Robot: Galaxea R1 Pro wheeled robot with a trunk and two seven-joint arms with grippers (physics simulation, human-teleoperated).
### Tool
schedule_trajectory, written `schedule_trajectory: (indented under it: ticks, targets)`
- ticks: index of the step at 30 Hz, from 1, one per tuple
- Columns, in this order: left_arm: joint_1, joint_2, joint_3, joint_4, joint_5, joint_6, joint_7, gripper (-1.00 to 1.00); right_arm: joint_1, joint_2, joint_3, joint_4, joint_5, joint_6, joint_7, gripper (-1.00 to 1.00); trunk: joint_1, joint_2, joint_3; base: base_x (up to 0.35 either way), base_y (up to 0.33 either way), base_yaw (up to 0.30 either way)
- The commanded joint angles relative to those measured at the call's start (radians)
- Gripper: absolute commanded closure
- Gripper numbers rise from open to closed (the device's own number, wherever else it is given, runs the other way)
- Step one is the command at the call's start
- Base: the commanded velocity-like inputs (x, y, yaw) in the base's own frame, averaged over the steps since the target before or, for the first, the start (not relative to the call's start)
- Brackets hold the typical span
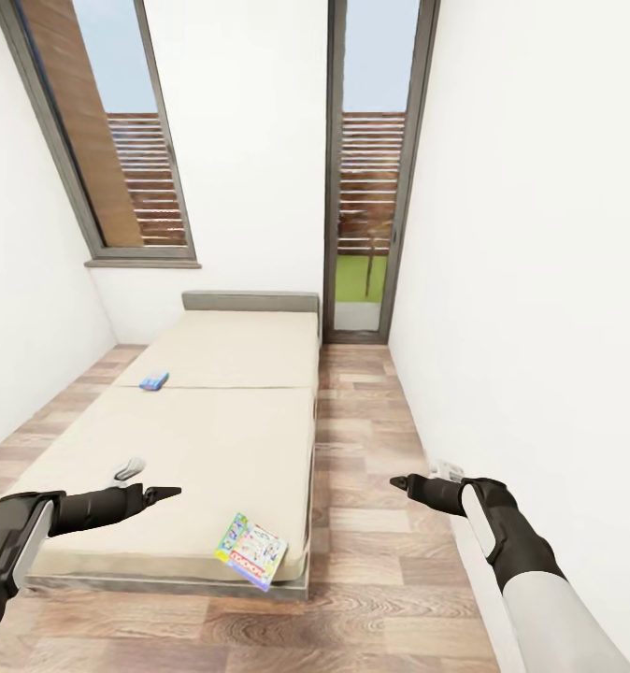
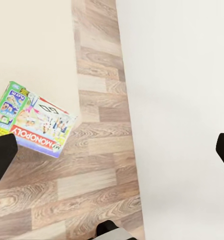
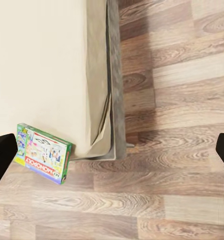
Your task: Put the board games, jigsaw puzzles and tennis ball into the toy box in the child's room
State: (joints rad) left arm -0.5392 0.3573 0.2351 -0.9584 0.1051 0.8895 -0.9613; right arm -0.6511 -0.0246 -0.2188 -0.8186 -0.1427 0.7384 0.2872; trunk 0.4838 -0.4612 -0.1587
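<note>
Bed (image 1: 212, 439): long, cream-covered, grey headboard at the far end under the windows; foot end nearest the robot
Monopoly box (image 1: 250, 551): lying flat at the near right corner of the bed, partly overhanging the foot edge; green-and-white lid up, likely easy to slide off or pinch from that overhang
Blue board game (image 1: 153, 380): flat near the left edge of the bed, about halfway along, well apart from the Monopoly box
Board games counted: two on the bed
Small grey piece (image 1: 129, 467): over the cover near the left edge, part of the robot's own left arm
Left gripper (image 1: 163, 491): hovering above the near part of the bed, held level and pointing toward the right; empty; dark fingers at opposite edges of the wrist view suggest spread jaws
Right gripper (image 1: 401, 482): over the plank floor (image 1: 371, 523) between bed and right wall, pointing left; empty; fingers likewise wide apart in its wrist view
Reason for pose: both arms raised and facing inward, seemingly readied for approaching the near box
Stage: judged an approach to the bed, nothing yet grasped
</note>
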Motion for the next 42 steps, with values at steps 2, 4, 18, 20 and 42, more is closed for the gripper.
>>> schedule_trajectory:
  ticks: [2,4,18,20,42]
  targets:
    - [-0.001,0.0,0.001,0.0,0.004,0.007,-0.001,-1.0,-0.001,0.0,-0.002,-0.001,-0.005,0.006,0.001,-1.0,0.001,-0.002,-0.002,0.102,-0.171,0.001]
    - [-0.001,0.0,0.001,0.0,0.004,0.007,-0.001,-1.0,-0.001,0.0,-0.002,-0.001,-0.005,0.006,0.0,-1.0,0.001,-0.002,-0.002,0.054,-0.082,0.0]
    - [-0.001,0.0,0.001,0.0,0.004,0.008,-0.001,-1.0,-0.001,0.001,-0.002,-0.001,-0.006,0.006,0.0,-1.0,0.001,-0.002,-0.002,0.008,-0.129,0.0]
    - [-0.001,0.0,0.0,0.0,0.004,0.008,-0.001,-1.0,-0.001,0.0,-0.002,-0.001,-0.005,0.006,0.0,-1.0,0.001,-0.002,-0.002,0.0,-0.169,0.0]
    - [-0.001,0.0,0.001,0.0,0.004,0.008,-0.001,-1.0,-0.001,0.001,-0.001,0.0,-0.005,0.006,0.0,-1.0,0.001,-0.002,-0.002,0.004,-0.045,0.0]
